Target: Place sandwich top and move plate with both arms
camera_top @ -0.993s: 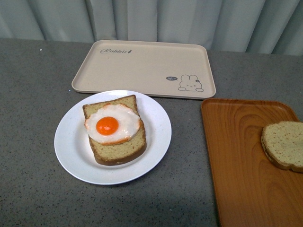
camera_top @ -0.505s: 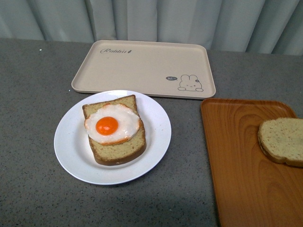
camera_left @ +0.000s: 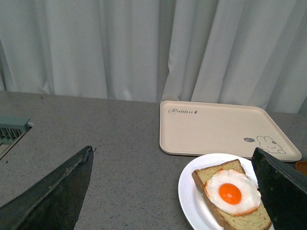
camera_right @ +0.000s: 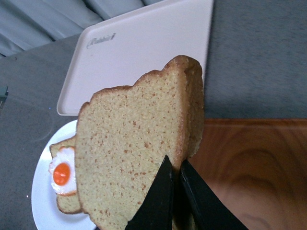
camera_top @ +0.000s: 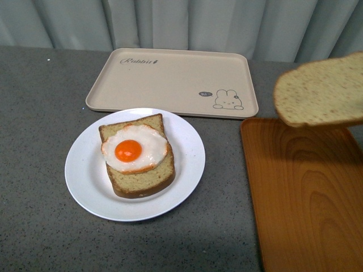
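Bread slice (camera_top: 320,89) hangs above the orange tray (camera_top: 300,198), its edge pinched in the jaws of the right gripper (camera_right: 175,189); the left gripper (camera_left: 171,152) has jaws spread wide.

The plate (camera_top: 85,175) is smooth, glossy white, the sandwich top (camera_top: 320,88) has a porous, speckled crumb, the orange tray (camera_top: 306,198) carries a wood-grain finish, and the desk (camera_top: 34,113) is matt, speckled grey.
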Controlling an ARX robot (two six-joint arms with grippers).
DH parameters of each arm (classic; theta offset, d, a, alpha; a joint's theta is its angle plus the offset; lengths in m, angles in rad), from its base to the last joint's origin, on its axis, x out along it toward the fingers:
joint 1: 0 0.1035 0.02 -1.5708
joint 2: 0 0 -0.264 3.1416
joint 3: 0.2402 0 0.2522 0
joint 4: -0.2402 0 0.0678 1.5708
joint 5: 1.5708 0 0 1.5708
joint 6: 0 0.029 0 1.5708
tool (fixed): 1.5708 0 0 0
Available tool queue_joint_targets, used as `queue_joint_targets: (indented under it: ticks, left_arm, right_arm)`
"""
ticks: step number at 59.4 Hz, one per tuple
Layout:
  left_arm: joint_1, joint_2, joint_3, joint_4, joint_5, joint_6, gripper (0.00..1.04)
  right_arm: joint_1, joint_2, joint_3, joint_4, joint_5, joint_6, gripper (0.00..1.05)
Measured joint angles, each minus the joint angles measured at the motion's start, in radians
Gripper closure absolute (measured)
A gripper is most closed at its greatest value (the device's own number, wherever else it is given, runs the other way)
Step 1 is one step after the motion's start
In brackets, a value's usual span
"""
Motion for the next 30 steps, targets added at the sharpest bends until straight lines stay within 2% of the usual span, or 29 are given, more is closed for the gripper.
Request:
queue_joint_targets:
  ticks: [7, 14, 22, 30]
  left_arm:
    - [0.0, 0.0, 0.0, 0.0, 0.0, 0.0, 0.06]
    - [0.0, 0.0, 0.0, 0.0, 0.0, 0.0, 0.06]
    - [0.0, 0.0, 0.0, 0.0, 0.0, 0.0, 0.06]
    - [0.0, 0.0, 0.0, 0.0, 0.0, 0.0, 0.06]
  right_arm:
    - [0.169, 0.033, 0.003, 0.087, 0.103, 0.087, 1.03]
    - [0.327, 0.11, 0.027, 0.129, 0.157, 0.174, 1.03]
    - [0.443, 0.196, 0.069, 0.154, 0.175, 0.216, 1.03]
    - [0.508, 0.275, 0.122, 0.16, 0.196, 0.232, 1.03]
